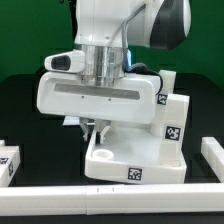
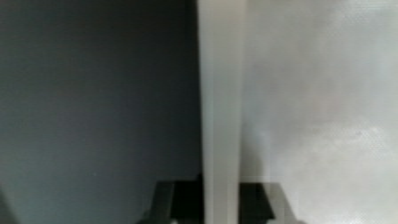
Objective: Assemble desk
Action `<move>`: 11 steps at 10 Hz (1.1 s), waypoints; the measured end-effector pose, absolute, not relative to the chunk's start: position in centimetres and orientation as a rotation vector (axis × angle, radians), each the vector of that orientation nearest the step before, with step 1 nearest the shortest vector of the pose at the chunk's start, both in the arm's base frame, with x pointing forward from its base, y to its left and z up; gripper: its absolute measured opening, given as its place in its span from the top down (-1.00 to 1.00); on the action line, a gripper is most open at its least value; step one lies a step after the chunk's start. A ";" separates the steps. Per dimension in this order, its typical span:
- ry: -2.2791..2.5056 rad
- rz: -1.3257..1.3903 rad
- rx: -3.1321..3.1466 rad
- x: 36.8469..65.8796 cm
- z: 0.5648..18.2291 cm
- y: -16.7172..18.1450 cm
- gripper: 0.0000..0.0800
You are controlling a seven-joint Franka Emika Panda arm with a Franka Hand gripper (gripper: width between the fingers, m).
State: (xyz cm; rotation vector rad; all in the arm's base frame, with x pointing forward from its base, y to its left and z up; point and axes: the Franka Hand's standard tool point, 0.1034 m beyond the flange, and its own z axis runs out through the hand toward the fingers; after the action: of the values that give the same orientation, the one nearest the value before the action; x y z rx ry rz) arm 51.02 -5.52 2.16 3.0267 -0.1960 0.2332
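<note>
The desk's white tabletop panel point(image 1: 140, 155) lies in the middle of the black table, with a tag on its near side. At its end toward the exterior view's right, a white square-section leg point(image 1: 172, 115) with tags stands up from it. My gripper point(image 1: 93, 128) comes down over the panel's other end. In the wrist view the gripper point(image 2: 221, 202) is shut on the panel's thin raised rim point(image 2: 222, 90), with a dark finger point(image 2: 178, 205) on each side. The panel's flat white face point(image 2: 320, 120) fills one side and the dark table the other. Another loose leg point(image 1: 8, 162) lies at the exterior view's left edge.
A long white border rail point(image 1: 110, 197) runs along the front of the table. Another piece of it point(image 1: 212, 150) stands at the exterior view's right. The arm's large white hand point(image 1: 100, 95) hides the back of the panel.
</note>
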 end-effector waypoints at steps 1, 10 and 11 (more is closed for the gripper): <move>-0.155 0.289 2.997 50.9 2.4 -6.4 0.87; 0.852 0.256 2.823 59.2 6.2 -3.2 0.87; 0.923 0.246 2.794 59.2 6.2 -3.3 0.87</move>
State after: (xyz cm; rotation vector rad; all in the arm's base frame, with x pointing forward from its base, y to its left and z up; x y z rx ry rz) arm 59.18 -3.28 6.18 2.7939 0.9226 0.2462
